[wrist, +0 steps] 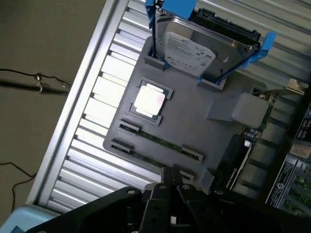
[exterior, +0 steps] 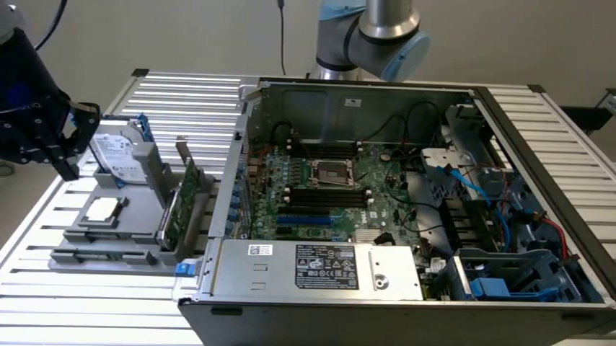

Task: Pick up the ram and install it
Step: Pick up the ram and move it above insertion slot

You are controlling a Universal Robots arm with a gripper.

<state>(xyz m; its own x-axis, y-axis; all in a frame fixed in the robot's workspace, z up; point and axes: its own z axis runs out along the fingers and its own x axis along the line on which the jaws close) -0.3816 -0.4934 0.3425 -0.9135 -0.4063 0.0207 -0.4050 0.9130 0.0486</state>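
Two ram sticks stand on edge in clip holders on a grey fixture tray [wrist: 194, 116]; the farther ram stick [wrist: 160, 141] shows as a thin green strip, and the nearer one [wrist: 146, 158] lies parallel just before my fingers. My gripper [wrist: 171, 178] hovers above the tray's front edge, close to the nearer stick, its dark fingers together with nothing between them. In the exterior view the gripper [exterior: 66, 167] hangs over the tray's [exterior: 125, 231] left side. The open computer case [exterior: 405, 187] shows long black motherboard slots [exterior: 327, 194].
On the tray stand a hard drive in a blue carrier [wrist: 194, 46], a processor chip [wrist: 148, 101] and a taller green expansion card [exterior: 187, 191]. The tray rests on a ribbed metal table [exterior: 97, 310]. The case wall [exterior: 236, 180] rises right beside the tray.
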